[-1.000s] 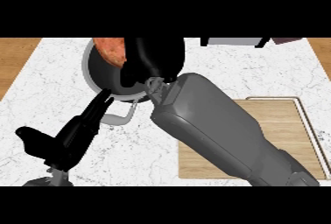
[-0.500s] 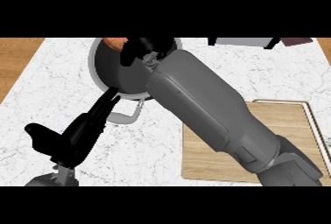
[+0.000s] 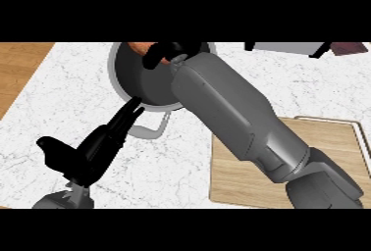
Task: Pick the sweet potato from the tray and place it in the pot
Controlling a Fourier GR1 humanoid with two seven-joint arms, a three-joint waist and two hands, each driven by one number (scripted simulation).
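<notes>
The pot (image 3: 124, 81), dark inside with a grey rim, stands at the back of the marble counter. My right forearm reaches across it from the lower right. Over the pot's far side, my right hand (image 3: 168, 50) is curled round the orange sweet potato (image 3: 139, 48), of which only a small part shows at the picture's top edge. The wooden tray (image 3: 330, 142) lies at the right, partly hidden under my right arm, with nothing visible on it. My left hand (image 3: 94, 149) stands open at the lower left, its fingers pointing up towards the pot's handle (image 3: 155, 128).
A grey box-like object (image 3: 286, 47) and a dark red one (image 3: 351, 48) sit at the counter's back right edge. A wooden surface (image 3: 20, 68) borders the marble counter (image 3: 65, 105) at the left.
My right arm has stretched farther back over the pot, carrying the sweet potato towards the far rim, where less of it shows. My left hand has barely shifted.
</notes>
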